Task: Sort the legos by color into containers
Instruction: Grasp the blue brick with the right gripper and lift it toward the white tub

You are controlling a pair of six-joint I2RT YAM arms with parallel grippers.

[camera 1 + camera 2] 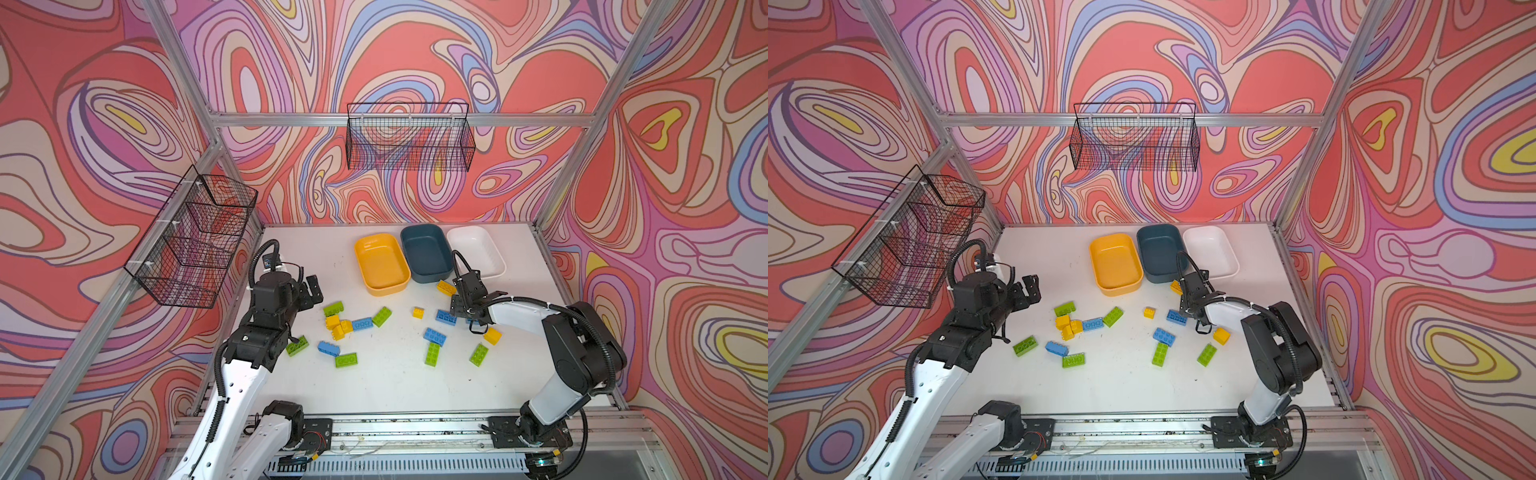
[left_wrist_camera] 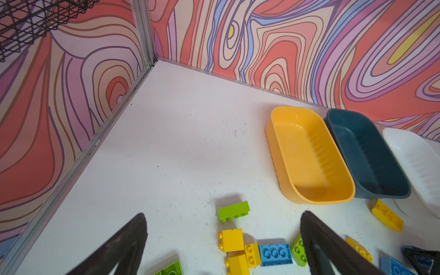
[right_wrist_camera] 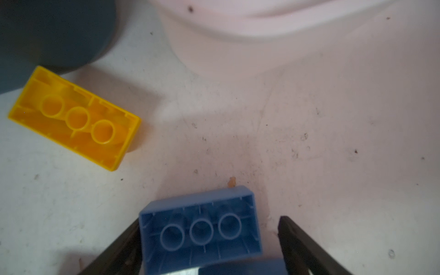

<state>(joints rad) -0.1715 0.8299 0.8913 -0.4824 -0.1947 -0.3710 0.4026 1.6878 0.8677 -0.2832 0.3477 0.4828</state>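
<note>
On the scuffed white worktop (image 1: 395,386) lie a yellow plastic tub (image 1: 382,266), dark blue tub (image 1: 424,253), white tub (image 1: 476,249) and scattered coloured bricks (image 1: 361,324).

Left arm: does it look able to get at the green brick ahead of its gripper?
Probably yes. The left gripper is open, and the green brick lies uncovered with nothing in between; yellow bricks sit close on one side.

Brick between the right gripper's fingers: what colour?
Blue. The brick lies hollow side up between the open right gripper fingers, clearest in the right wrist view.
</note>
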